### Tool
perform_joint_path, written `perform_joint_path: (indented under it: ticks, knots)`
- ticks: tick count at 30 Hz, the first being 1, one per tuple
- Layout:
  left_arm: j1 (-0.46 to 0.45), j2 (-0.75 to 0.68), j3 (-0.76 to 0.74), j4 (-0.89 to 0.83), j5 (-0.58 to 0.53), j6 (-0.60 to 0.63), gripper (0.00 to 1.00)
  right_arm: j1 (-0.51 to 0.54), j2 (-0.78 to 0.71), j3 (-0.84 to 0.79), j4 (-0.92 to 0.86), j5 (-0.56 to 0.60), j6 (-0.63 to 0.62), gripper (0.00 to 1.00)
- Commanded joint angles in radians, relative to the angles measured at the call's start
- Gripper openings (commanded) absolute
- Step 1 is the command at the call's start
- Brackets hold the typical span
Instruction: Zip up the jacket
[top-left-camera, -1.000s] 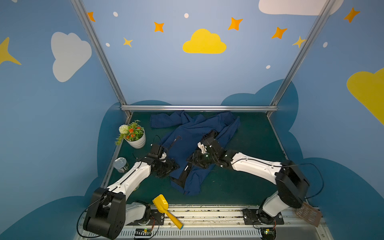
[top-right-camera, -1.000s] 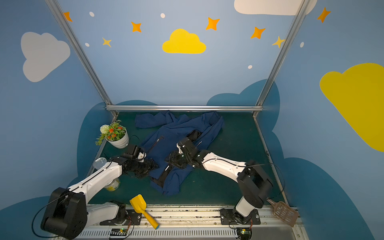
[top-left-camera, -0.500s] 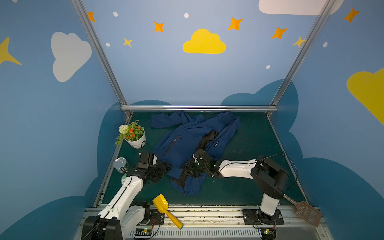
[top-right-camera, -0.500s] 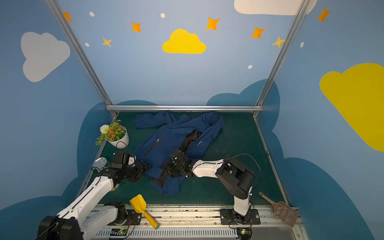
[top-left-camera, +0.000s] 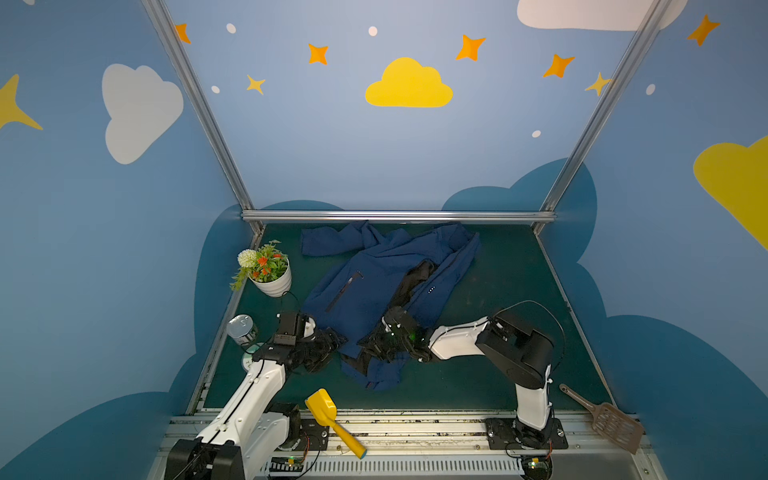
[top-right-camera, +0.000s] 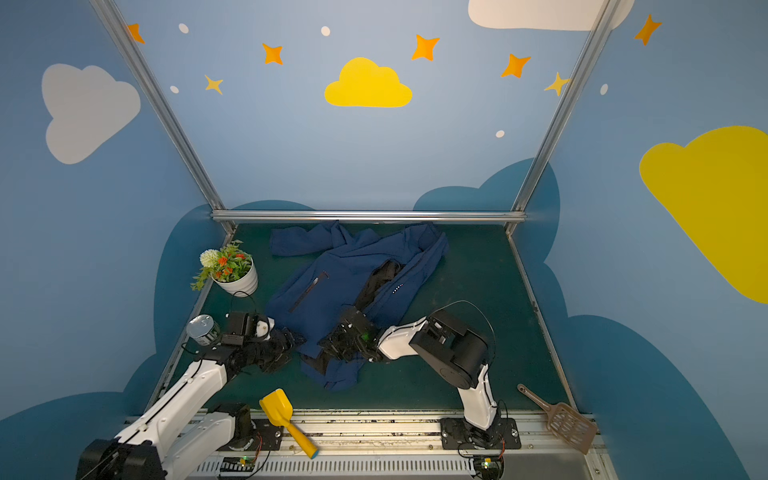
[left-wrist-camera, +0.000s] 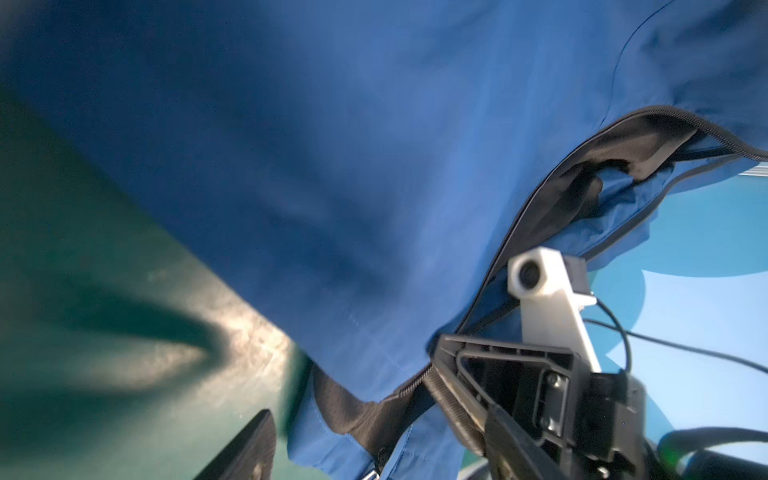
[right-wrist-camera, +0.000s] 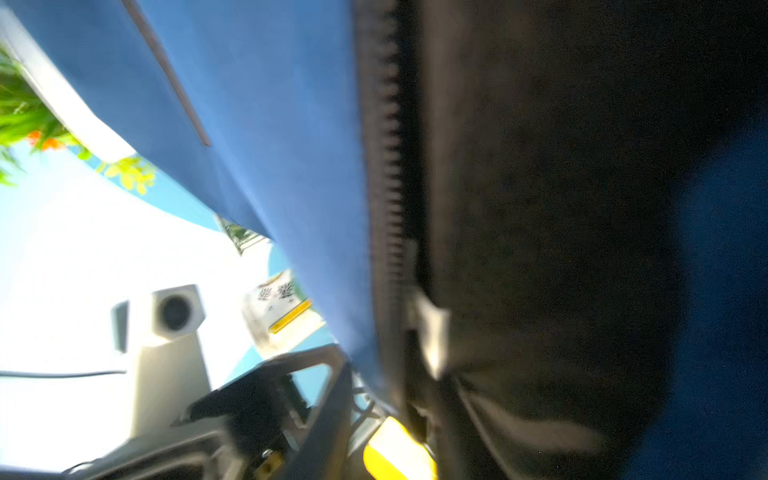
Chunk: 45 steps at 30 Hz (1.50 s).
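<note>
**Both claws at the jacket's near hem**

The jacket (top-left-camera: 374, 282) lies open-fronted on the green surface (top-left-camera: 498, 291), black lining showing between its front panels. Your left claw (top-left-camera: 328, 347) stands released just beside the hem, with one finger (left-wrist-camera: 245, 449) clear of the cloth. Your right claw (top-left-camera: 376, 345) sits at the zipper (right-wrist-camera: 386, 166) edge. Its wrist view is blurred, so you cannot tell whether it is clenched.

Both top views high, facing down on the table (top-left-camera: 498, 291), wrist views close — on jacket (left-wrist-camera: 332, 166)
</note>
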Motion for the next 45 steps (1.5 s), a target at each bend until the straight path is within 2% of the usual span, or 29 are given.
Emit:
perform_joint_path:
  ticks: [1,3,8,14,22,28,34,37,42,45]
  knots:
    - [0.001,-0.045,-0.004,0.0,0.044,-0.03,0.79,0.002,0.022,-0.012,0.113,-0.022,0.024,0.17]
    - [-0.001,-0.062,-0.01,-0.002,0.059,-0.047,0.79,0.003,0.02,-0.025,0.126,-0.022,0.036,0.09]
    - [-0.015,-0.08,-0.044,0.053,0.118,-0.112,0.78,0.006,-0.003,-0.05,0.138,-0.017,0.045,0.0]
    - [-0.06,-0.09,-0.084,0.184,0.167,-0.239,0.76,0.01,-0.01,-0.079,0.269,-0.002,0.041,0.0]
    - [-0.089,-0.062,-0.141,0.381,0.157,-0.376,0.72,0.02,0.061,-0.118,0.555,0.037,0.117,0.0]
    - [-0.088,-0.057,-0.153,0.446,0.154,-0.424,0.7,0.02,0.056,-0.13,0.603,0.058,0.121,0.0]
    - [-0.085,-0.04,-0.158,0.502,0.125,-0.434,0.61,0.021,0.052,-0.16,0.645,0.081,0.135,0.0]
    - [-0.081,0.002,-0.154,0.538,0.128,-0.434,0.51,0.021,0.04,-0.166,0.637,0.081,0.13,0.0]
    - [-0.082,0.062,-0.131,0.553,0.154,-0.409,0.28,0.02,0.019,-0.192,0.621,0.094,0.128,0.0]
    - [-0.083,0.054,-0.127,0.532,0.151,-0.399,0.26,0.02,0.016,-0.196,0.619,0.1,0.126,0.0]
